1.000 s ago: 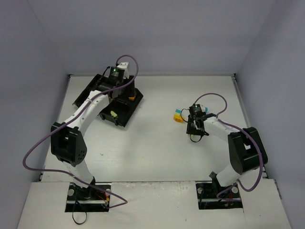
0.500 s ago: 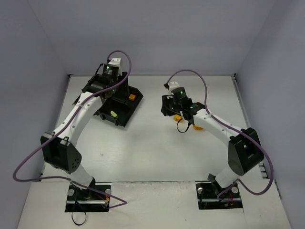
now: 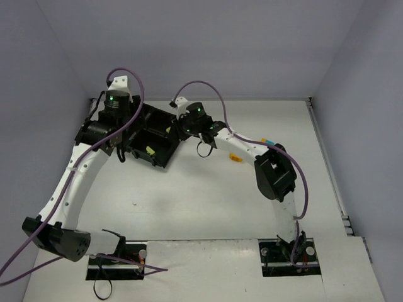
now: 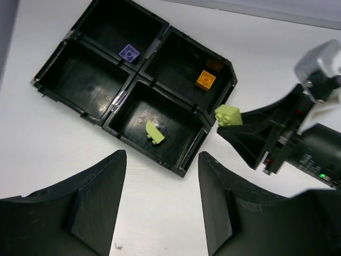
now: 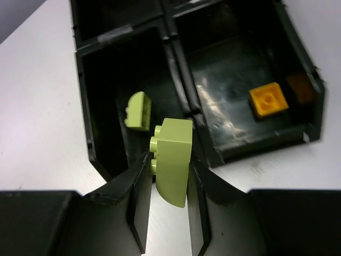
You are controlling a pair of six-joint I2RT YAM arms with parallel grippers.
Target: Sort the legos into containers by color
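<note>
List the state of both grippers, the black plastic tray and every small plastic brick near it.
Left gripper: open, empty.
Right gripper: shut on curved yellow-green brick.
Black four-compartment tray: lying flat, open side up.
Loose yellow-green brick: lying in one compartment.
Orange square brick: flat in its own compartment.
Purple square brick: flat in its own compartment.

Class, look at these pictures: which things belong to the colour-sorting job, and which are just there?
Job: black plastic four-compartment tray; held yellow-green plastic brick; loose yellow-green brick, orange square brick and purple square brick in tray; stray orange brick outside tray.
Just there: white table; grey back wall.
</note>
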